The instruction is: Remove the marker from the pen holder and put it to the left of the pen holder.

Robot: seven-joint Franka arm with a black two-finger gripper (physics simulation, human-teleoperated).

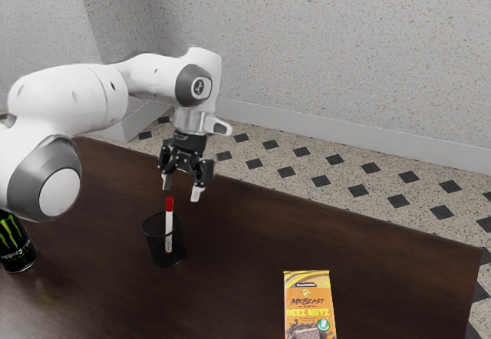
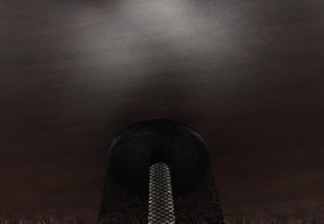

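Our arm (image 1: 65, 97) reaches in from the exterior view's left and bends down at the wrist, so our gripper (image 1: 182, 188) points at the table (image 1: 238, 255), just above the black mesh pen holder (image 1: 156, 244). We hold the fingers (image 1: 196, 194) spread, with nothing between them. The red-capped marker (image 1: 169, 232) stands nearly upright inside the holder, its cap above the rim.

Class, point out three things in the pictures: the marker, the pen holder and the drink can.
Marker (image 1: 169, 204): exterior view, on its red cap.
Pen holder (image 1: 156, 247): exterior view, on its mesh side wall.
Drink can (image 1: 13, 239): exterior view, on its black side.
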